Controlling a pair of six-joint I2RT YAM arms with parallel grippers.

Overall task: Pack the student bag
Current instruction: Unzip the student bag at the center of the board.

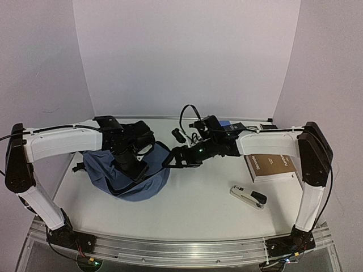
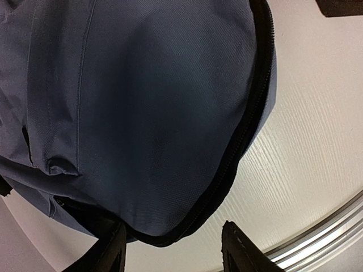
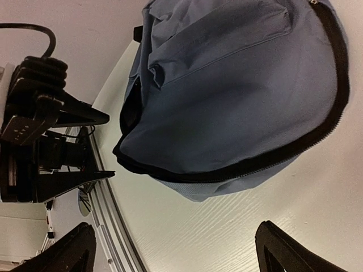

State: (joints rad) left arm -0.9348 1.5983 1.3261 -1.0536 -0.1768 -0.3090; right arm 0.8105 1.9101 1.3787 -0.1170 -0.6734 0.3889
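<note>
The bag (image 1: 127, 184) lies slumped on the left half of the table (image 1: 198, 215), about midway between the far and near edges, with its rounded end towards the middle. The top view shows it only as a blue heap, half covered by the left arm. The left wrist view fills with its smooth blue panel (image 2: 142, 113) and a black zipper (image 2: 238, 141) curving round the edge. The right wrist view shows the same zipper band (image 3: 255, 161) from the other side, with a dark slit (image 3: 129, 107) in the fabric near the left arm. In no view can the inside be seen, so I cannot tell what it holds.

The left arm reaches in from the left edge, wrist bent down. The left gripper (image 2: 173, 255) hangs over the bag's rounded end, part open. The zipper edge runs between its fingers (image 2: 110, 252), with bare table showing beside the other finger, so nothing is pinched.

The right arm stretches low from the right edge across the middle of the table. The right gripper (image 3: 181, 255) points at the bag and stops just beside it, jaws wide apart with only table between them.

The top view shows the rest. A tan book (image 1: 272, 167) lies flat near the right edge, partly under the right arm. A stapler (image 1: 248, 196) lies closer to the near edge. A metal rail (image 1: 187, 246) runs along the near edge.
</note>
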